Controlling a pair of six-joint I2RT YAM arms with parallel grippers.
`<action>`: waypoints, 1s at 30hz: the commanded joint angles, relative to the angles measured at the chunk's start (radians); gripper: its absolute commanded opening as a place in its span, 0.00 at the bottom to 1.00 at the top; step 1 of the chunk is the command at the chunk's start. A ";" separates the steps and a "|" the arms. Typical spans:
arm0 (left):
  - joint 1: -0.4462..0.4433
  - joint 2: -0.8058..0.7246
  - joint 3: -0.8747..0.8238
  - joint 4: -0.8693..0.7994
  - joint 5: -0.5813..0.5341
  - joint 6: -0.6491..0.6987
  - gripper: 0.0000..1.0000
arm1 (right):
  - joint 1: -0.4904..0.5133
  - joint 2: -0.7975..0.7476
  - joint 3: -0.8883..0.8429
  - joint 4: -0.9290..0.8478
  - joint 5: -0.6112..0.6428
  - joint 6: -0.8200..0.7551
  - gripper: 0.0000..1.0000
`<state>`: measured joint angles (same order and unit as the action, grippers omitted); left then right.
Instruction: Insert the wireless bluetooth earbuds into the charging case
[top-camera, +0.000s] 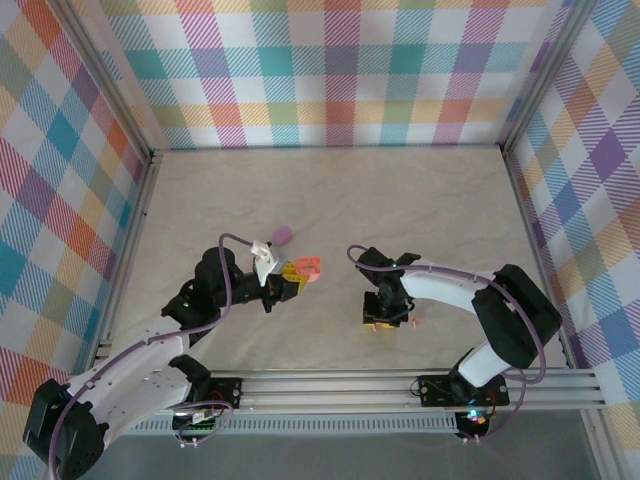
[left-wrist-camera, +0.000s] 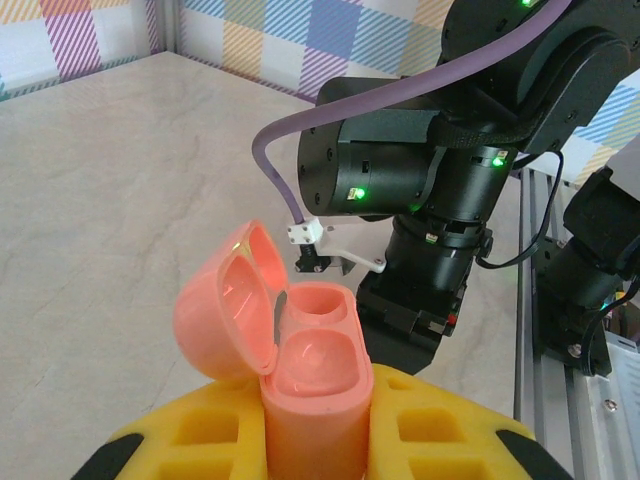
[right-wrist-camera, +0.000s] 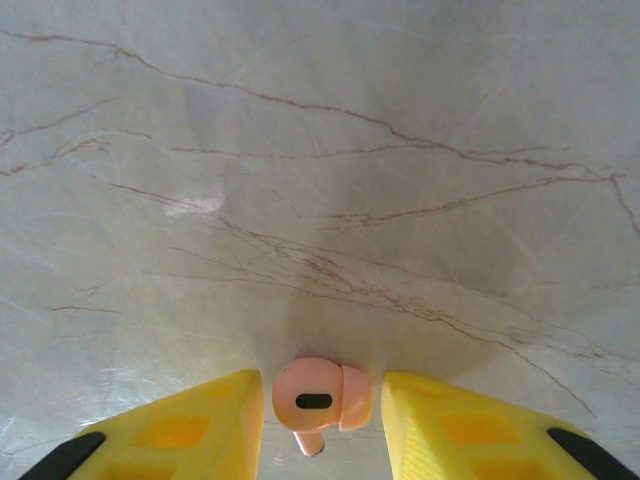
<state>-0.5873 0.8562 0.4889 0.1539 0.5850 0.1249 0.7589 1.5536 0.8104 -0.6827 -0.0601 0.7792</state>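
My left gripper (top-camera: 290, 272) is shut on the salmon-orange charging case (left-wrist-camera: 310, 370), holding it upright between yellow fingers (left-wrist-camera: 440, 430). Its lid (left-wrist-camera: 225, 300) is hinged open to the left, and both wells are empty. The case (top-camera: 308, 267) sits left of the table's centre. My right gripper (top-camera: 383, 318) points straight down at the table to the right of it. In the right wrist view, one salmon-orange earbud (right-wrist-camera: 318, 395) lies on the marble between the yellow fingers (right-wrist-camera: 200, 425). A narrow gap shows on each side of the earbud, so the right gripper (right-wrist-camera: 322, 405) is open around it.
A small lilac rounded object (top-camera: 284, 235) rests on the table just behind the left gripper. A tiny salmon speck (top-camera: 416, 320) lies just right of the right gripper. The right arm's black wrist (left-wrist-camera: 420, 200) looms close beyond the case. Checked walls (top-camera: 330, 70) enclose the table.
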 joint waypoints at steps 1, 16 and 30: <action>-0.008 -0.010 0.030 -0.014 0.015 0.007 0.00 | 0.004 0.043 0.010 0.088 -0.010 -0.021 0.35; -0.008 0.017 0.067 -0.046 0.024 0.039 0.00 | 0.005 0.051 0.067 0.084 -0.007 -0.072 0.28; -0.008 0.013 0.085 -0.054 0.021 0.048 0.00 | -0.015 -0.066 0.095 0.118 0.038 -0.069 0.26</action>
<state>-0.5880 0.8742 0.5369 0.1024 0.5854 0.1520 0.7521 1.5391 0.8825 -0.5980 -0.0402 0.7174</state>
